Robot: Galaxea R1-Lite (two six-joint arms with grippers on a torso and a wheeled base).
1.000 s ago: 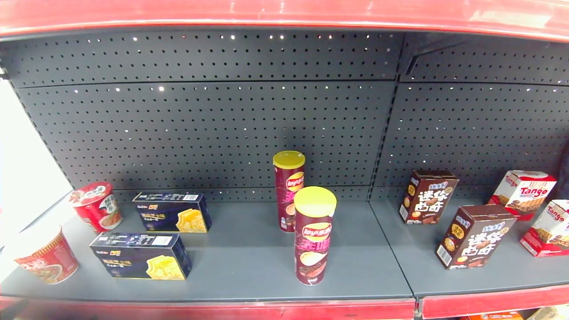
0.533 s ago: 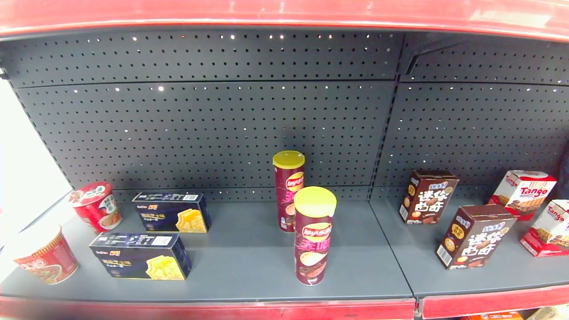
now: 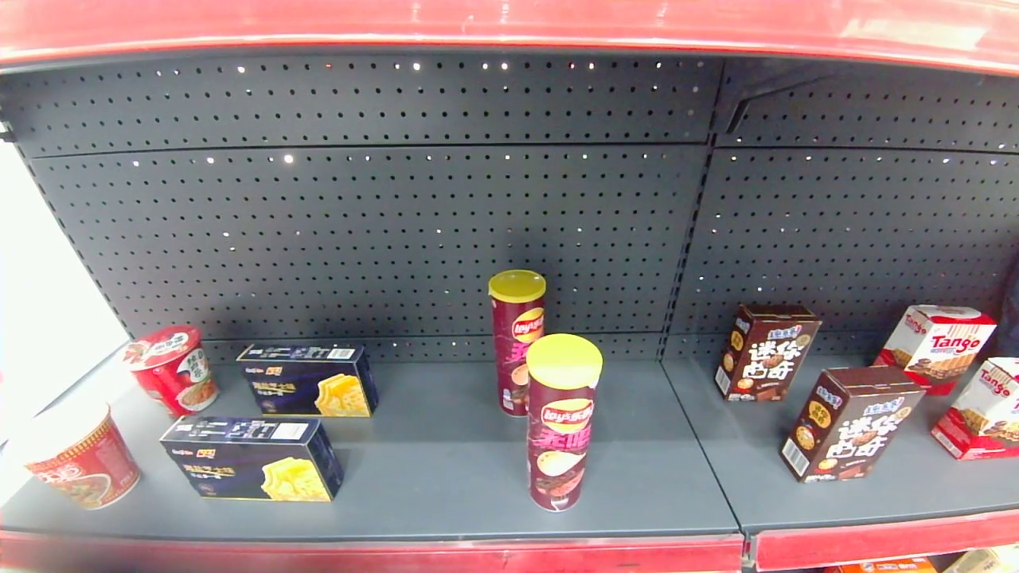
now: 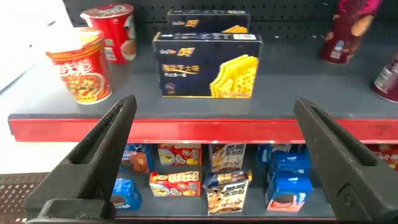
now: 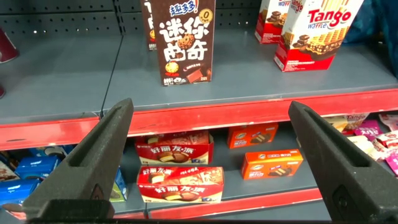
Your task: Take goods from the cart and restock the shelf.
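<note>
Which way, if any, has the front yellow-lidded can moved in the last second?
No. The front can keeps its spot, same gap from the shelf seam and rear can.

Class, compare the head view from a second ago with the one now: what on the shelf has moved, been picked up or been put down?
Nothing has visibly changed. The front chip can, the back chip can, the near blue box and the near brown box all stand where they were on the shelf.
</note>
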